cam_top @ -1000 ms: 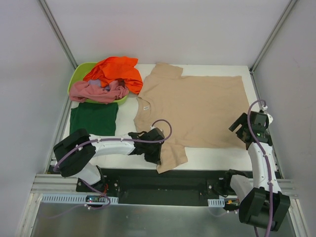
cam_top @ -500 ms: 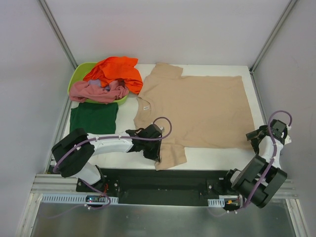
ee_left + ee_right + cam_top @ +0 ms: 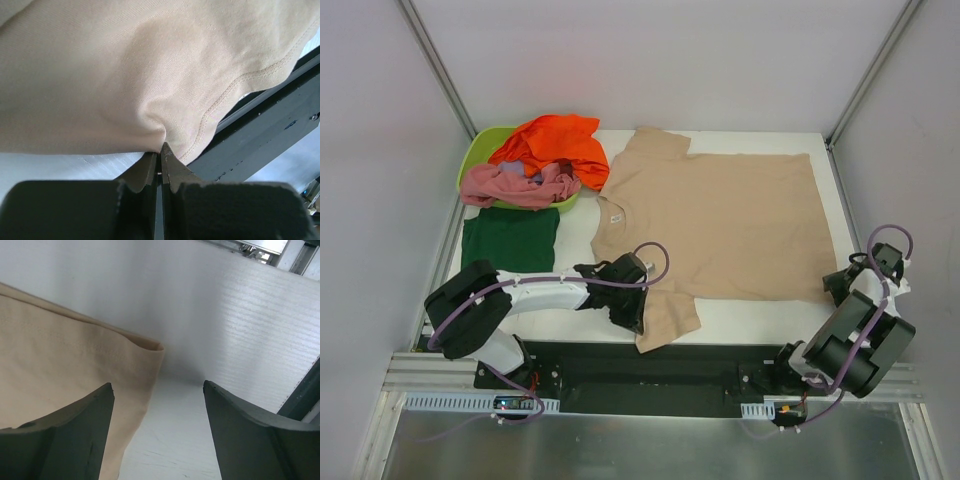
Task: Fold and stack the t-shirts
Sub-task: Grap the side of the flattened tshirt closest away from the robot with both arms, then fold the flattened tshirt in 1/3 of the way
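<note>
A beige t-shirt (image 3: 720, 220) lies spread flat on the white table, collar to the left. My left gripper (image 3: 638, 312) is shut on its near sleeve (image 3: 165, 90), pinching a fold of cloth near the hem by the table's front edge. My right gripper (image 3: 842, 285) is open and empty, low at the shirt's near right corner (image 3: 150, 346), which lies just ahead of the gap between the fingers. A dark green t-shirt (image 3: 510, 240) lies folded at the left. Orange (image 3: 555, 140) and pink (image 3: 515, 185) t-shirts are piled on the tub.
A lime-green plastic tub (image 3: 485, 150) stands at the back left under the orange and pink shirts. The black base rail (image 3: 270, 115) runs along the table's front edge. White walls enclose the table (image 3: 750, 320) on the sides and back.
My right arm has swung out to the right and dropped low at the shirt's near right corner. My left gripper has stayed clamped on the sleeve.
</note>
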Action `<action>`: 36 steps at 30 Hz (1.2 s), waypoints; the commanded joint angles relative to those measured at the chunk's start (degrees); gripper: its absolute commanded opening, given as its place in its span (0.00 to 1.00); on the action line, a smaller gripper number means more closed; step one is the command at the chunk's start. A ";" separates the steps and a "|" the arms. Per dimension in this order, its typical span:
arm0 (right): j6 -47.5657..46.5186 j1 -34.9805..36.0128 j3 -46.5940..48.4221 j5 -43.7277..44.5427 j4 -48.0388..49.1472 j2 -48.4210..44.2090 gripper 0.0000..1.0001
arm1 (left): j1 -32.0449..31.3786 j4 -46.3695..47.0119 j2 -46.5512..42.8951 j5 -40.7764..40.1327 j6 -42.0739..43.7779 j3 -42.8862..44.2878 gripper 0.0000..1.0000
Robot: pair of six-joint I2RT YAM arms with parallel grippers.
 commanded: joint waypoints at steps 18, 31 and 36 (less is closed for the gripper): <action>0.15 -0.57 -0.32 -1.00 5.23 3.06 0.12 | 0.00 0.14 -1.27 3.08 1.89 -0.21 0.00; -1.17 4.52 4.94 -2.25 1.28 -1.69 0.02 | 4.39 0.05 -5.74 2.39 2.50 4.97 0.00; -1.17 6.72 8.28 -1.62 -0.40 -1.69 0.02 | 7.11 0.75 -6.98 1.94 1.98 6.56 0.00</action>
